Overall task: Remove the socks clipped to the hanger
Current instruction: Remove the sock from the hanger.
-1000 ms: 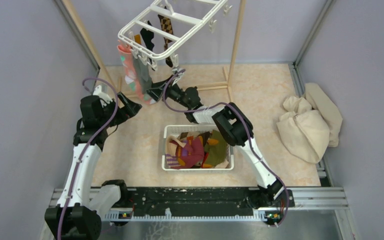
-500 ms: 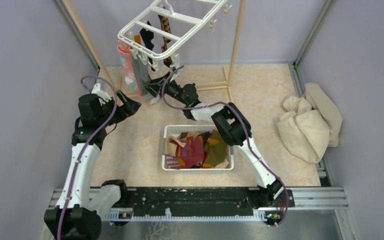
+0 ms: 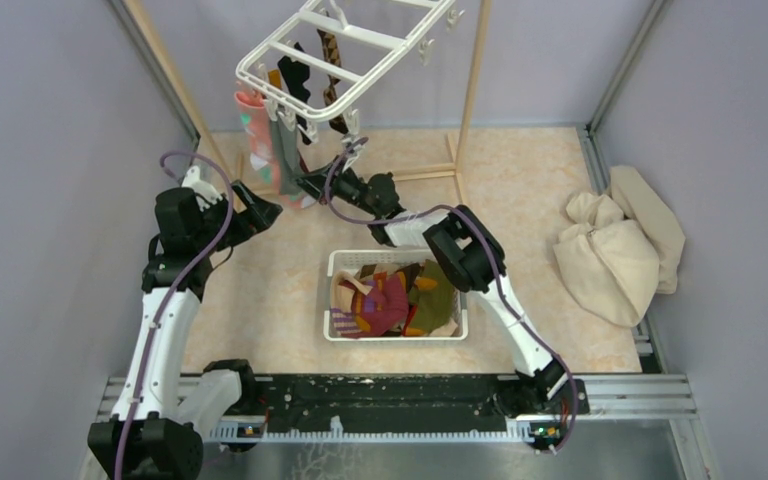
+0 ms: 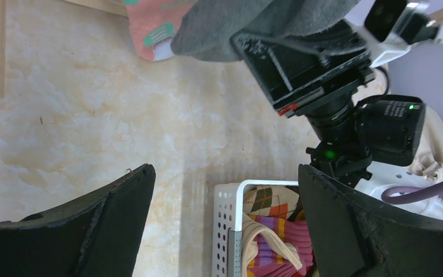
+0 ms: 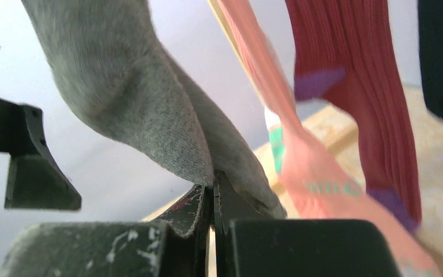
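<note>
The white hanger [image 3: 300, 50] hangs at the back left with socks clipped along its rim. A pink sock with mint patches [image 3: 257, 135] and a grey sock [image 3: 282, 160] dangle lowest; a black sock [image 3: 295, 75] and a brown argyle one [image 3: 332, 60] hang under the frame. My right gripper [image 3: 305, 182] is shut on the grey sock's lower end [image 5: 150, 98], the jaws [image 5: 212, 193] pinched on the fabric. Beside it hang the pink sock [image 5: 300, 161] and a maroon sock [image 5: 346, 75]. My left gripper [image 3: 260, 212] stands open and empty [image 4: 225, 190], to the left of the grey sock [image 4: 248, 23].
A white slotted basket [image 3: 328, 290] holding several loose socks sits on the floor between the arms, its corner also under my left gripper [image 4: 236, 231]. A beige cloth heap [image 3: 615, 250] lies at the right wall. Wooden rack poles [image 3: 472, 100] stand behind the hanger.
My right gripper has closed onto the grey sock's lower end after standing partly open. The left arm has stayed nearly still, still open.
</note>
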